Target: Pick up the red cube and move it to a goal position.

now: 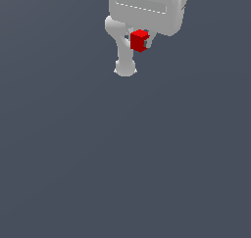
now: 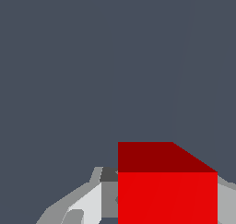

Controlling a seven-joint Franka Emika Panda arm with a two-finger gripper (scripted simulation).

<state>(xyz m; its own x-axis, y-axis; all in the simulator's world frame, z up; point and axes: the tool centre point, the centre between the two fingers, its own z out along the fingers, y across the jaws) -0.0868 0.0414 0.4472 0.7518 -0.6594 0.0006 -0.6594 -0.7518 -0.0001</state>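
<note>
The red cube (image 1: 139,40) is held high in the exterior view, just below the white body of the arm. My gripper (image 1: 139,42) is shut on it, with grey fingers on either side. In the wrist view the red cube (image 2: 167,191) fills the near part of the picture, and a grey finger (image 2: 109,191) presses against its side. The other finger is mostly hidden behind the cube.
A plain dark grey surface (image 1: 122,158) fills the rest of both views. The white arm body (image 1: 144,7) stands at the top of the exterior view, and a rounded white part of it (image 1: 125,68) hangs beside the cube.
</note>
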